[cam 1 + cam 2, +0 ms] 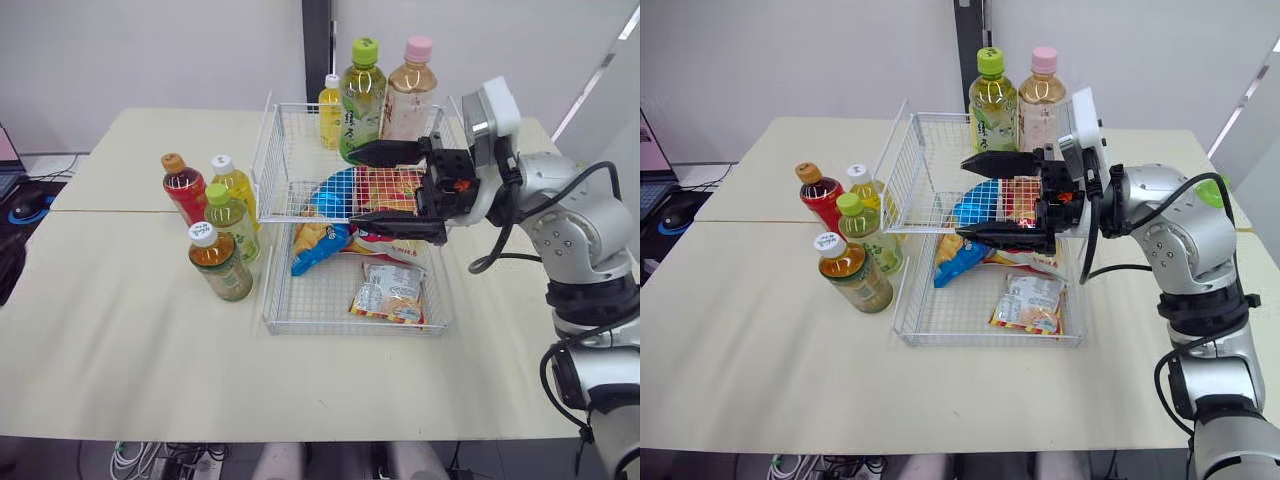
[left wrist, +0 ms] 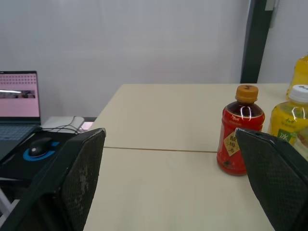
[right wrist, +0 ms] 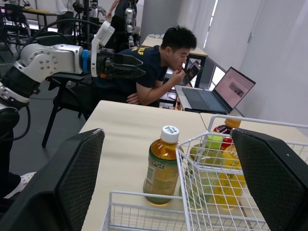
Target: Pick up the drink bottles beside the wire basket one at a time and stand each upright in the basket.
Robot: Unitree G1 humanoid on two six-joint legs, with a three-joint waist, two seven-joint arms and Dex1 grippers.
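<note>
Bottles [image 1: 232, 222] rnd plastic, basket [image 1: 300, 300] wht wire

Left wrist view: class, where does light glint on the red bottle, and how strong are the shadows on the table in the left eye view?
Left wrist view: white glints sit on the red bottle's shoulder, just below its orange cap; the laptop screen glows bright. Left eye view: the table is evenly lit, with only a soft, faint shadow under the white-capped tea bottle.
</note>
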